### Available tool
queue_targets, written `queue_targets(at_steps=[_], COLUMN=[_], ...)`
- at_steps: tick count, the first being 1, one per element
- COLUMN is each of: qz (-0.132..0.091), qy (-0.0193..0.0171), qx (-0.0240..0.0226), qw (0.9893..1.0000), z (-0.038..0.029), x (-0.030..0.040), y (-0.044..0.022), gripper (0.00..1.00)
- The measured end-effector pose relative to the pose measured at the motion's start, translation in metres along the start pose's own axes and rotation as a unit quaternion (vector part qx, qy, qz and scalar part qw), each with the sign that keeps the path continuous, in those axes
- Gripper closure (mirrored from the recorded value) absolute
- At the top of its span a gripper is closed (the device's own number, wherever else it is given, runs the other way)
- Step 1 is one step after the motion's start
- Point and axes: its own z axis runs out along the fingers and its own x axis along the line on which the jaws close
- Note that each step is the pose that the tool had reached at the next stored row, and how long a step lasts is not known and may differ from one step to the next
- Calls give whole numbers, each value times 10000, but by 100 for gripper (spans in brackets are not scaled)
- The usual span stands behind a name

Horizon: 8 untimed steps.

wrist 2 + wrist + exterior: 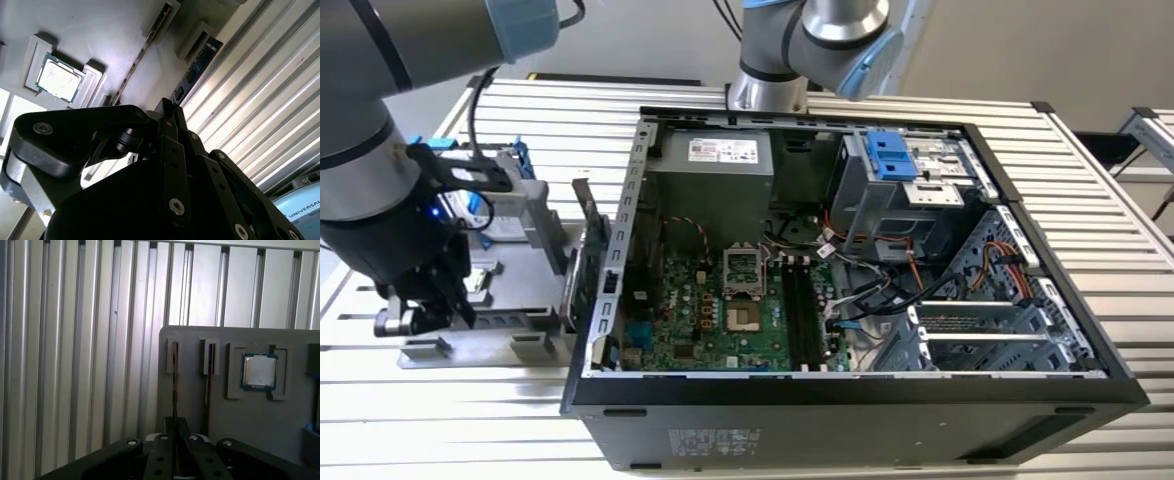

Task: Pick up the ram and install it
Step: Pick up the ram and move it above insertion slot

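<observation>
**Exterior view.** Grey tray (467, 352) sits on the slatted table (454, 425), to the exterior view's left of the open computer case (854, 405). Gripper (424, 318) hangs low over the tray's side away from the case, pointing down at it. A green card (596, 255) stands on edge between tray and case. Inside the case, well apart from the tray, long dark slots (798, 305) show on the motherboard (694, 305).

**Second wrist view.** Ram (199, 64) is a dark-blue stick held on edge at the fingertips, above a slotted block at the outer rim of the tray (125, 30), with bare table (260, 90) just beyond. Its long axis runs along that rim and straight in toward the fingertips. Fingers (172, 145) are drawn together, with no gap to be seen between them. The ram's near part meets their tips. A second thin stick (142, 55) lies parallel, one slot further into the tray. A processor chip (60, 77) sits in a pocket further in again.

**First wrist view.** Ram (174, 375) is seen edge-on, a thin dark line running from over its block on the tray (235, 425) to the gripper (175, 422). That line and the seam between the fingers (167, 432) agree. Judgement: the fingers look clamped on the ram across its thin faces, with the ram already lifted out of the tray. The neighbouring stick (208, 382) lies clear of the fingers, further into the tray. The chip (259, 371) is beyond it.
</observation>
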Motion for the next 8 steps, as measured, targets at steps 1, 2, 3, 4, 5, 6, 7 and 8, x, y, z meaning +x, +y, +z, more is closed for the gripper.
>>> queue_targets(at_steps=[1,2,3,4,5,6,7,8], qz=[0,0,0,0,0,0,0,0], qy=[0,1,0,0,0,0,0,0], qx=[0,-1,0,0,0,0,0,0], qw=[10000,10000,10000,10000,10000,10000,10000,10000], z=[-6,-13,-17,-22,-28,-33,-37,-41], x=[0,0,0,1,1,1,1,1], y=[0,0,0,0,0,0,1,1], gripper=[100,100,100,100,100,100,100,100])
